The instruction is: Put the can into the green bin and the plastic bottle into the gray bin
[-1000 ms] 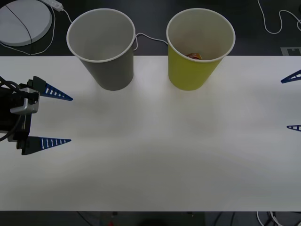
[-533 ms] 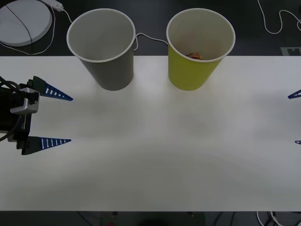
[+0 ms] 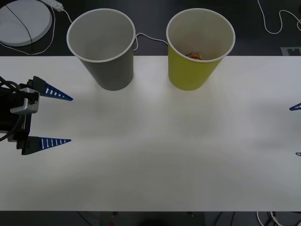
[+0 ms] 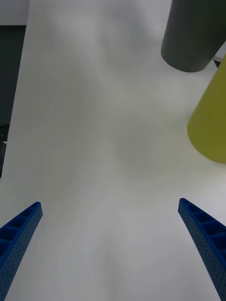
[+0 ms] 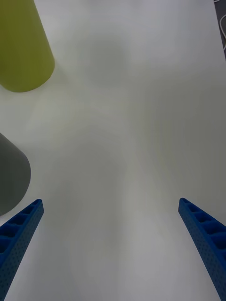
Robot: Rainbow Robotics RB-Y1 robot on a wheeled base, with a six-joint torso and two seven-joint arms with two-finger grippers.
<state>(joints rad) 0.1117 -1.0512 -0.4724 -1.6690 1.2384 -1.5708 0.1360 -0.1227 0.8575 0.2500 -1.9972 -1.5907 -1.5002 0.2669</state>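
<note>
White table [image 3: 150, 155]: spans the whole lower frame in front view, far edge just behind the two cups

Gray bin [image 3: 101, 47]: large gray paper cup, upright, upper left of centre in front view; white inside, nothing to be seen in it from this angle. No plastic bottle to be made out on the tabletop

Green bin [image 3: 201, 47]: yellow-green paper cup, same size, upright, upper right of centre, just beside the gray one w/ a gap between

Left gripper [image 3: 51, 117]: mid-left edge of frame, hovering over the table, fingers spread wide, nothing between them; tips aimed toward frame centre. Gray bin lies up and to the right of it, the nearer cup to this arm

Right gripper [image 3: 296, 130]: far right edge, mid-height, two blue tips just poking in; splayed apart and empty per right wrist view [image 4: 113, 244]. Green bin lies up and left of it, the nearer cup to this arm

Can [image 3: 193, 56]: small red/gold scrap showing inside the green bin, low against its near wall; long axis cannot be told. Judged: can half of the task done; bottle half can't be judged from here
</note>
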